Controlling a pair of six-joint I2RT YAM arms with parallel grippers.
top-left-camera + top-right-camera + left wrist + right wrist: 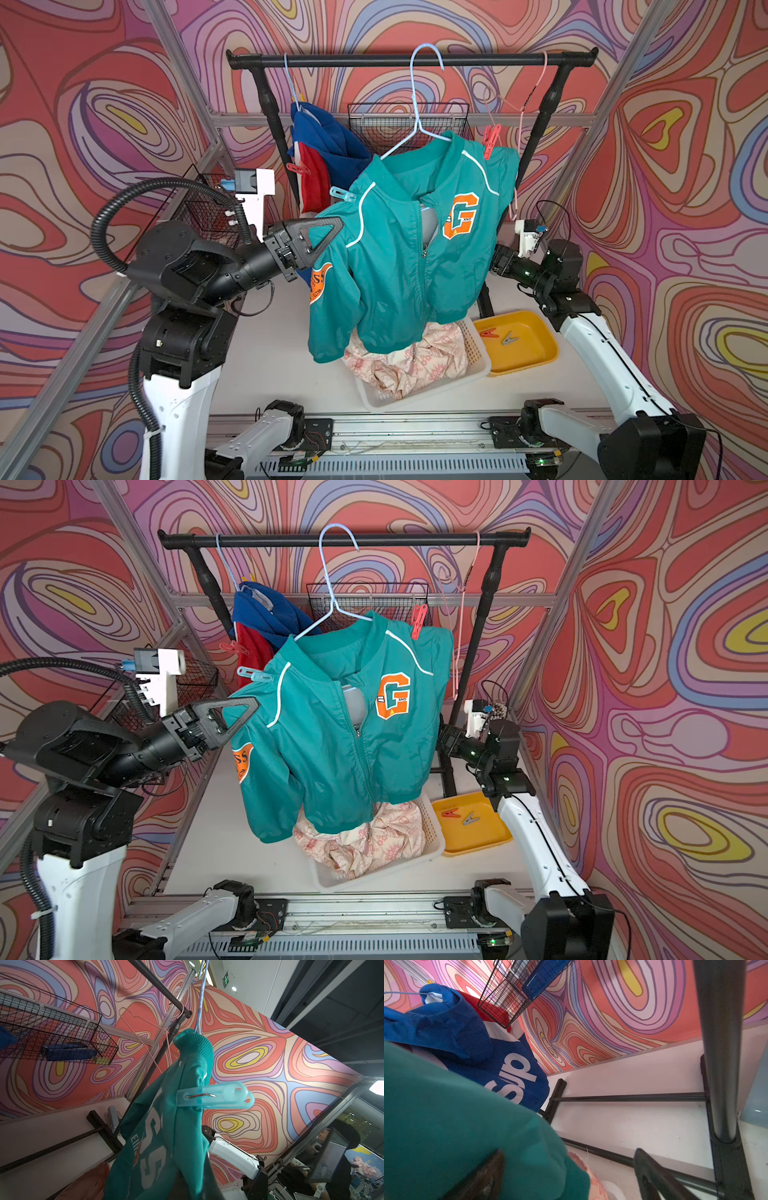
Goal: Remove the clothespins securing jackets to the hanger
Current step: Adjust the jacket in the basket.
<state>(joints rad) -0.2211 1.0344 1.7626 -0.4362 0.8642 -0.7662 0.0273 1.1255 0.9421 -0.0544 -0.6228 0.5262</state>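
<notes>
The teal jacket (399, 257) with the orange G hangs on a light blue hanger (415, 104). A light blue clothespin (343, 194) (214, 1097) clips its left shoulder and a red-orange clothespin (491, 141) clips its right shoulder. My left gripper (337, 225) is shut on the teal jacket's left sleeve, just below the blue pin. My right gripper (569, 1176) stands open low behind the jacket's right side, with teal cloth over one finger (483, 1178). The blue-red jacket (332, 145) hangs behind, with a red clothespin (298, 168) on it. The pink-and-cream jacket (415, 361) lies in a white basket (478, 365).
A yellow tray (536, 353) at the right holds a red clothespin (488, 333) and a grey one (507, 338). An empty pink hanger (519, 120) hangs on the black rail (415, 61). Black wire baskets stand behind the rack (409, 120) and at the left (208, 212).
</notes>
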